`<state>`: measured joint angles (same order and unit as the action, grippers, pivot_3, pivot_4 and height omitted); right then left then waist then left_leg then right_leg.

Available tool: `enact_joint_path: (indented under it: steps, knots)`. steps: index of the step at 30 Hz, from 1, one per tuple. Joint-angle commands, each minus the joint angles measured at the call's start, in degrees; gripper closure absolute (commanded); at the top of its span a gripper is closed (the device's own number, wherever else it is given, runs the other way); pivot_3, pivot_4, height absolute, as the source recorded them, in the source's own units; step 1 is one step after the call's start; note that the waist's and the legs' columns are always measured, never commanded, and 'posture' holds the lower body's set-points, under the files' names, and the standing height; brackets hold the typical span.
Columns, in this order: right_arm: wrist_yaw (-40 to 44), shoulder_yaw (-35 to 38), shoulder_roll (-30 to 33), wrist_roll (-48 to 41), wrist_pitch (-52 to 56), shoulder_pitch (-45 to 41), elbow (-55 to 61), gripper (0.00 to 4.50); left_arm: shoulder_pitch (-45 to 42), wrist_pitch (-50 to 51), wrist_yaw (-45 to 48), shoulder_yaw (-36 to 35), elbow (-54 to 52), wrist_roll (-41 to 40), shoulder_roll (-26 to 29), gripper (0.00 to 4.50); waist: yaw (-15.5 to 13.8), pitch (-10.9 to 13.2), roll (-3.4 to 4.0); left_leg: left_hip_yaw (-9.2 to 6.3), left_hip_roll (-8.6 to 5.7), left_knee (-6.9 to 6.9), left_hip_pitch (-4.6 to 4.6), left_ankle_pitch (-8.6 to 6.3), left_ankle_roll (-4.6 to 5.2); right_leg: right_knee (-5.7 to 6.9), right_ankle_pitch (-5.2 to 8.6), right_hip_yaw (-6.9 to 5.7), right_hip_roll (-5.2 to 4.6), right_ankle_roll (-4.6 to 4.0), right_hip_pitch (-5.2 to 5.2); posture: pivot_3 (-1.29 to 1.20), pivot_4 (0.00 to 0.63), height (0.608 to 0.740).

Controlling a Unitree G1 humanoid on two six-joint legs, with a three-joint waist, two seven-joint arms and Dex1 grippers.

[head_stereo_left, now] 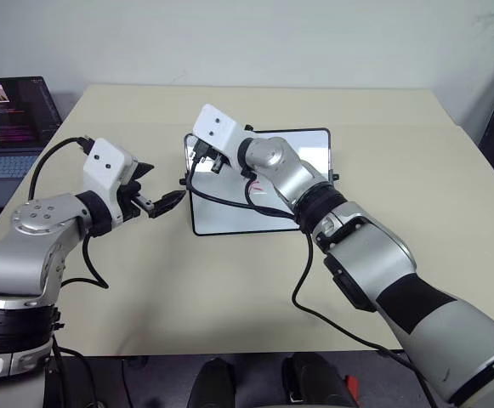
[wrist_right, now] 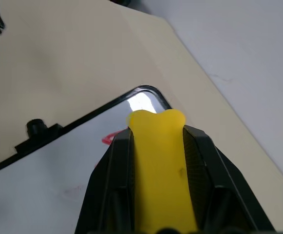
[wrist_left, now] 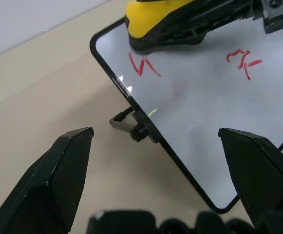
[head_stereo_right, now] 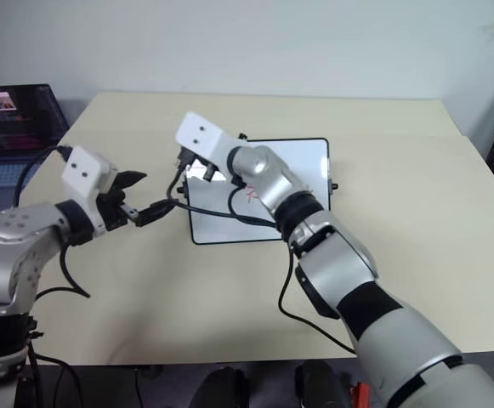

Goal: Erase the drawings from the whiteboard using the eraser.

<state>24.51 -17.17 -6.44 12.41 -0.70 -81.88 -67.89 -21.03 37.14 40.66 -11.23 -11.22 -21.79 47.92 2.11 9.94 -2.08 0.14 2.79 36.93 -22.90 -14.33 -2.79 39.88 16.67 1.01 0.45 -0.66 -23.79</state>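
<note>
Yellow eraser (wrist_right: 161, 170) clamped in right end effector (wrist_right: 156, 127), seemingly on whiteboard (wrist_left: 204, 126).

The whiteboard (wrist_left: 204, 122) has a glossy white face that throws back glints of light, set in a thin, smooth black frame with a dark plastic-looking knob (wrist_left: 139, 132) on its edge. The drawings (wrist_left: 142, 64) are thin red marker strokes, flat on that sheen. The eraser (wrist_right: 160, 170) has a smooth, matt yellow top. The left tool (wrist_left: 165, 161) has matt black fingers (wrist_left: 58, 180) with hard, faceted surfaces. The counter (head_stereo_left: 400, 187) is a smooth, matt beige.
</note>
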Motion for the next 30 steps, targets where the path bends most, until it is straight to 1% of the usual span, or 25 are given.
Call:
enact_joint_path:
  steps: [1,3,6,10,13,22,24,26,28,30]
  knots:
    - [2.62,-0.80,-0.75,1.27,-0.20,0.33,0.15,3.45,0.43,-0.08,-0.22,-2.37,-2.53,-0.22,1.08,0.00,-0.04,0.00,0.00,-0.01,0.00,0.00,-0.01,0.00,0.00,0.00,0.00,-0.01,0.00,0.00,-0.01,0.00,0.150,0.740]
    - [4.69,-1.38,-0.67,1.89,0.12,0.89,0.17,3.45,0.64,0.17,-0.34,-2.45,-2.98,-0.35,1.07,0.00,-0.12,0.00,0.00,-0.02,0.00,0.01,-0.03,0.00,0.00,0.00,0.00,-0.02,0.00,-0.01,-0.03,0.00,0.150,0.740]
    - [4.75,-1.48,-0.49,2.78,-0.17,1.09,0.33,3.45,0.86,0.28,-0.79,-2.67,-3.00,-0.13,0.98,0.00,-0.15,0.00,0.00,-0.01,-0.01,0.03,-0.02,0.00,0.00,0.03,0.00,-0.01,-0.01,-0.01,-0.02,0.00,0.150,0.740]
    - [-1.31,0.53,-0.17,2.68,-2.33,-1.51,0.33,3.45,0.78,0.34,-0.69,-2.55,-3.11,-0.21,0.97,0.00,-0.15,0.00,0.00,-0.04,-0.01,0.04,-0.01,0.01,0.00,0.08,0.00,-0.04,-0.01,-0.01,-0.02,0.00,0.150,0.740]
    - [-2.38,0.40,0.13,3.05,-2.64,-2.44,-0.22,3.45,0.96,0.40,-0.75,-2.48,-3.29,-0.27,0.82,0.00,-0.16,0.00,0.00,-0.03,-0.01,0.03,-0.02,0.01,-0.01,0.07,0.00,-0.02,-0.01,-0.01,-0.03,0.00,0.150,0.740]
    - [3.75,-2.75,1.16,6.65,-0.66,-0.22,-2.43,3.45,0.67,0.67,-0.90,-2.30,-3.55,-0.27,0.75,0.00,-0.13,0.00,-0.01,-0.02,-0.01,0.03,0.00,0.00,0.00,0.07,0.00,-0.01,-0.01,-0.01,-0.02,0.00,0.150,0.740]
    - [4.15,-2.49,1.28,6.43,-0.56,-0.22,-2.22,3.45,0.57,0.94,-0.83,-2.29,-3.62,-0.42,0.80,0.00,-0.14,0.00,-0.01,-0.02,-0.02,0.04,0.03,0.01,0.00,0.10,0.00,-0.01,-0.01,-0.01,0.00,0.00,0.150,0.740]
    - [3.10,-1.60,1.27,5.85,-0.63,-0.61,-1.98,3.45,0.65,1.02,-0.46,-2.10,-3.59,-0.42,1.08,0.00,-0.14,0.00,-0.01,-0.04,-0.02,0.04,0.05,0.01,0.00,0.12,0.00,-0.03,-0.01,-0.01,0.02,0.00,0.150,0.740]
    - [-0.88,-0.67,1.41,5.74,-1.76,-1.62,-1.83,3.45,0.54,0.91,-0.18,-1.98,-3.35,-0.30,1.29,0.00,-0.14,0.00,-0.01,-0.05,-0.02,0.04,0.05,0.01,-0.01,0.13,0.00,-0.04,-0.01,-0.01,0.02,0.00,0.150,0.740]
    - [-2.99,-0.25,1.78,5.68,-2.12,-2.31,-2.07,3.45,0.15,1.08,-0.17,-2.03,-3.28,-0.34,1.31,0.00,-0.15,0.00,-0.01,-0.06,-0.02,0.04,0.05,0.01,-0.01,0.13,0.00,-0.04,-0.01,-0.01,0.01,0.00,0.150,0.740]
